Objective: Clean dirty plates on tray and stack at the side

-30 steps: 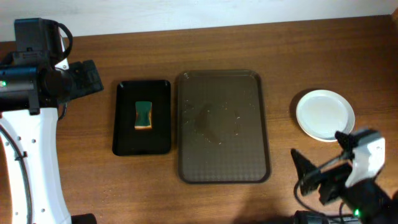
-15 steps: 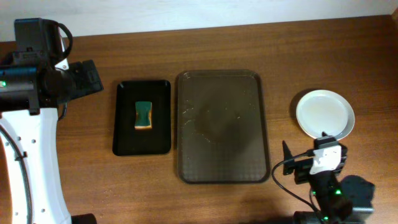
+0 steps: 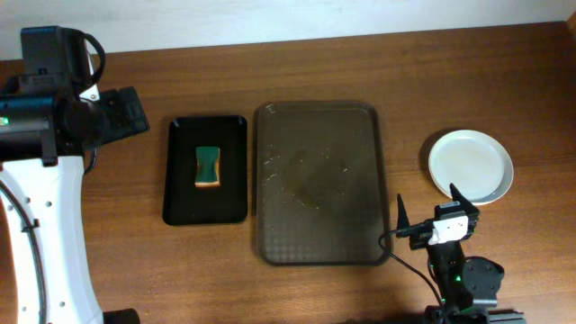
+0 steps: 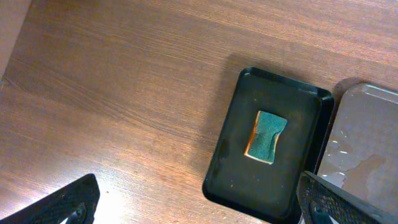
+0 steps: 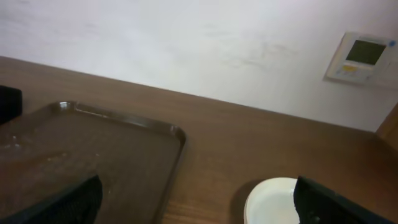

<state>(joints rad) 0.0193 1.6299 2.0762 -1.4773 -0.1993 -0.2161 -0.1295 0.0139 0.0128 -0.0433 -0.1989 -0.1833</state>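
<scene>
The dark brown tray (image 3: 319,238) lies mid-table with no plates on it, only wet streaks. It also shows in the right wrist view (image 5: 93,155) and at the right edge of the left wrist view (image 4: 373,124). White plates (image 3: 470,166) sit stacked on the table right of the tray; they also show in the right wrist view (image 5: 273,202). I cannot tell how many are in the stack. My right gripper (image 3: 430,220) is open and empty, near the front edge between tray and plates. My left gripper (image 4: 199,208) is open and empty, high above the table's left side.
A smaller black tray (image 3: 180,193) left of the brown tray holds a green-and-yellow sponge (image 3: 208,166); both show in the left wrist view, tray (image 4: 230,168) and sponge (image 4: 266,135). A wall with a thermostat (image 5: 364,56) stands behind the table.
My right arm has swung left and come down toward the table, away from the plates. The left arm, trays, sponge and plates have not moved.
</scene>
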